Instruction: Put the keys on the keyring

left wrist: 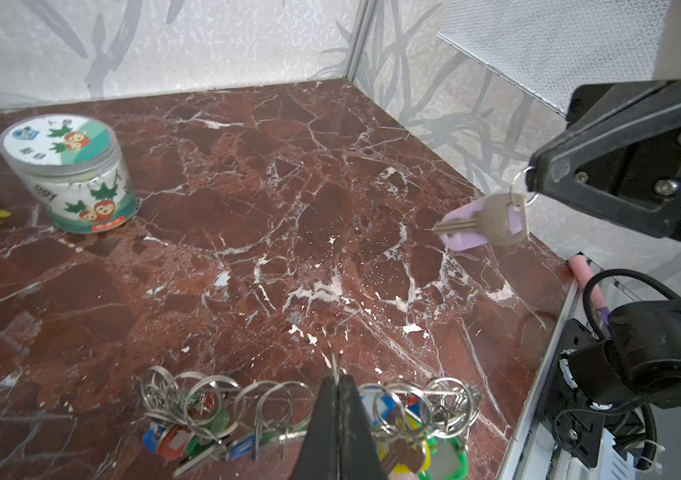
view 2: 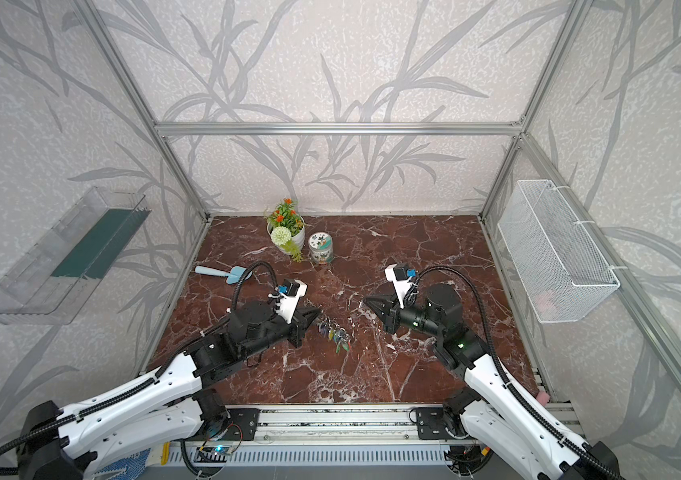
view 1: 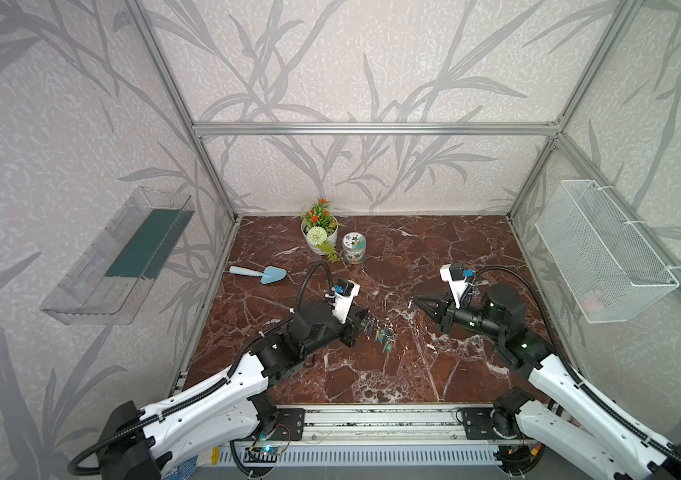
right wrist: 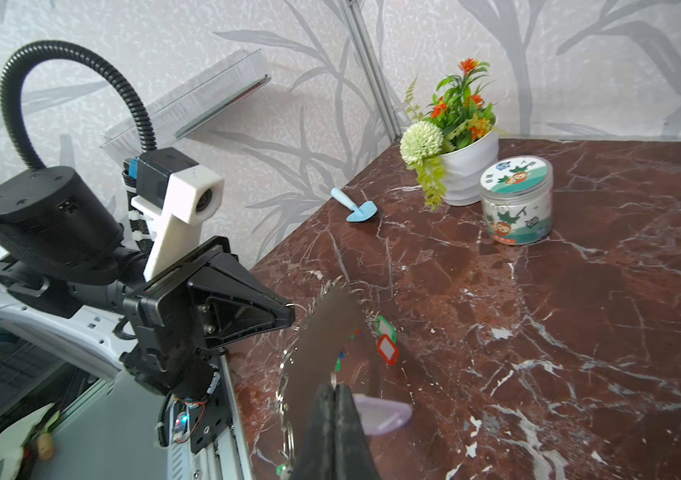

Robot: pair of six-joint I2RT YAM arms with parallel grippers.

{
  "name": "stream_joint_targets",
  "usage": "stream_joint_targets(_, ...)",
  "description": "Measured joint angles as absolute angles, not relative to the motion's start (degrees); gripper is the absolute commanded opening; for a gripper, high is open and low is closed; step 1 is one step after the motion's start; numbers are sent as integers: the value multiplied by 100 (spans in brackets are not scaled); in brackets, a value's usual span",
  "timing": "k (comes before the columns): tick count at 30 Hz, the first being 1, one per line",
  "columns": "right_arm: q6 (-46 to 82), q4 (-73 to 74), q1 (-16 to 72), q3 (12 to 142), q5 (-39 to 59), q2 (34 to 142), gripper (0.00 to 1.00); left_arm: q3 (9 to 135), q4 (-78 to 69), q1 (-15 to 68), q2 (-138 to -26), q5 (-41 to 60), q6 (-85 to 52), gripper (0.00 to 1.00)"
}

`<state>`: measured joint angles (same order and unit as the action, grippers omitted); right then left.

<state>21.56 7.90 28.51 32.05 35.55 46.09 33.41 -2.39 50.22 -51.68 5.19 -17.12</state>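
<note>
Keys (left wrist: 494, 224) on a lilac tag are hanging in the air from the right gripper (left wrist: 532, 180), whose jaws are pinching shut on the split ring. Left gripper (left wrist: 336, 380) is clamping tight on one small ring of the keyring (left wrist: 201, 415), low over the marble table (left wrist: 247, 208) and apart from the right gripper's load.

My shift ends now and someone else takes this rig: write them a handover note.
The left pincer is shut on a small edge ring of the keyring, which hangs from it.
The right pincer is shut on the split ring of the keys, which dangle below it.
Done: both things are gripped.
To do: the pincers are apart and the keys are not yet on the keyring; bring them together and thread them on.
</note>
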Motion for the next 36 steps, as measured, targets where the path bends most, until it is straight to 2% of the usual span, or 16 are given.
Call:
stream_joint_targets(15,2248,786,3140,3201,4069,5009,0,3341,-1142,5631,-5861,458,-1225,0)
stream_joint_targets(36,2222,797,3269,3183,4209,5535,0,3352,-1251,5905,-5986,242,-1044,0)
